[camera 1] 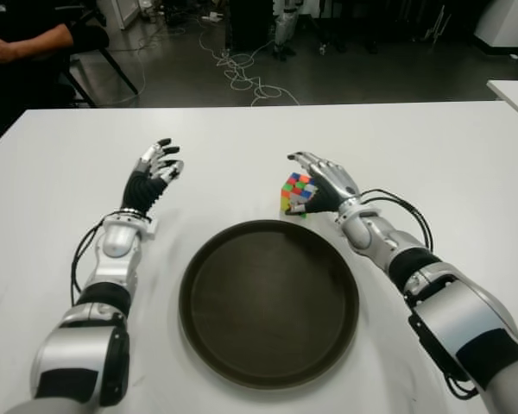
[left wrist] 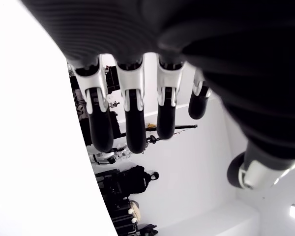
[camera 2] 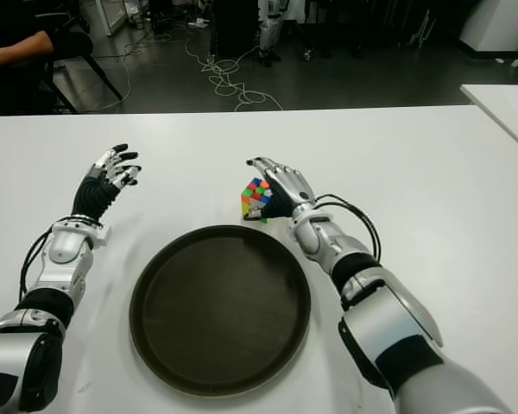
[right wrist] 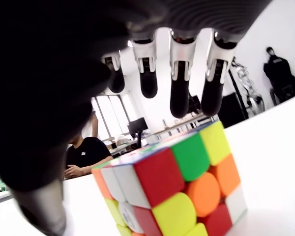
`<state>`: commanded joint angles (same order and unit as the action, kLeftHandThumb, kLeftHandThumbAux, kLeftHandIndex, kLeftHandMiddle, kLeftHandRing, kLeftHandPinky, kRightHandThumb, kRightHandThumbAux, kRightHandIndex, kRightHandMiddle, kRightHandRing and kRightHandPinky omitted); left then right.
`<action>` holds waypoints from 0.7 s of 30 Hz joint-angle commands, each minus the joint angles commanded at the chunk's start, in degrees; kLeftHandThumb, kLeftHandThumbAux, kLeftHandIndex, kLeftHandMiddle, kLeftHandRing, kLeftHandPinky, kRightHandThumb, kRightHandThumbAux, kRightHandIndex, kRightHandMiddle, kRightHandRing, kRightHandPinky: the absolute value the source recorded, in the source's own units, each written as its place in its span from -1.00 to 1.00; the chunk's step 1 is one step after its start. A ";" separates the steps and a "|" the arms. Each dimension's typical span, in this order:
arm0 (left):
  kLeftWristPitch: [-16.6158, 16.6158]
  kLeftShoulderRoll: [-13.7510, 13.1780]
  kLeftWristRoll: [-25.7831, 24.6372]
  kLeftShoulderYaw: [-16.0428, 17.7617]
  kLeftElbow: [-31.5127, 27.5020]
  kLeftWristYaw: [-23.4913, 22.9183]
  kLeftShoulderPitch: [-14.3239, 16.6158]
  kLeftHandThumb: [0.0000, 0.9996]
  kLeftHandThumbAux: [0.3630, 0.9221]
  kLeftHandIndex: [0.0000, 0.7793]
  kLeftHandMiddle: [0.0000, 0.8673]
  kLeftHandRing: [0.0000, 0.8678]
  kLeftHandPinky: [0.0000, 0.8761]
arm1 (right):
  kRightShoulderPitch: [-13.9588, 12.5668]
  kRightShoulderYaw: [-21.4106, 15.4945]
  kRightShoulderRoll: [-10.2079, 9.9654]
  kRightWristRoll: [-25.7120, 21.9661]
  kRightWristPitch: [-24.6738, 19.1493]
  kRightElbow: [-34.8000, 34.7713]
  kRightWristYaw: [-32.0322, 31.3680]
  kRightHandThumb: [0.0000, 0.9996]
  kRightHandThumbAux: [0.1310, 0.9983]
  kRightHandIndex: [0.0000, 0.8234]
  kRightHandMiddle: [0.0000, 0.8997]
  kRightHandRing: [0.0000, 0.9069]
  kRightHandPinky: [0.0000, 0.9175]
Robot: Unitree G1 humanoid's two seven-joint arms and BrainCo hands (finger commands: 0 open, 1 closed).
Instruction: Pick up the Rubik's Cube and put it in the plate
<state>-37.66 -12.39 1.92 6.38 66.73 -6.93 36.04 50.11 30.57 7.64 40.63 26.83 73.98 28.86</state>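
Room: dark floor beyond the table's far edge, with loose white cables [camera 1: 237, 73] at about 12 o'clock and a seated person [camera 1: 22, 43] at 10 o'clock.
Surface: white table [camera 1: 242, 138], with the corner of a second white table [camera 1: 514, 93] at 2 o'clock.
Plate: round, dark brown plate [camera 1: 268, 302] with a raised rim, flat on the table between the two forearms, nothing in it.
Rubik's Cube: multicoloured Rubik's Cube [camera 1: 295, 194] on the table just past the plate's far rim, at about 12 to 1 o'clock from the plate's middle; outside the plate, sitting flat on one face.
Right hand: right hand [camera 1: 326, 183] is just beside the cube at its 3 o'clock side, palm toward it. Its fingers [right wrist: 179, 83] reach out over the cube's top, extended and clear of it in the right wrist view, so they are not closed around it; I cannot tell whether the palm or thumb touches the cube.
Left hand: left hand [camera 1: 155, 168] shows at 10 o'clock from the plate, well apart from the cube, fingers [left wrist: 132, 123] loosely extended and holding nothing.
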 joint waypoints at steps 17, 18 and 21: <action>-0.55 0.22 -0.70 0.45 0.43 -0.40 0.13 -0.99 -0.40 -0.66 -0.52 -0.45 -0.32 | 0.66 1.50 -0.43 0.87 -2.17 0.30 1.08 -1.00 0.52 -0.70 -0.66 -0.53 -0.37; -0.56 0.23 -0.75 0.49 0.46 -0.44 0.14 -0.99 -0.40 -0.65 -0.52 -0.45 -0.32 | 0.65 1.52 -0.46 0.89 -2.26 0.30 1.13 -1.00 0.52 -0.70 -0.66 -0.52 -0.37; -0.66 0.25 -0.86 0.59 0.51 -0.59 0.15 -0.98 -0.40 -0.65 -0.52 -0.45 -0.32 | 0.69 1.63 -0.54 0.98 -2.50 0.29 1.31 -1.00 0.51 -0.69 -0.66 -0.52 -0.36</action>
<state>-38.32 -12.14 1.06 6.97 67.24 -7.51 36.19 50.80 32.19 7.10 41.61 24.32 74.26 30.18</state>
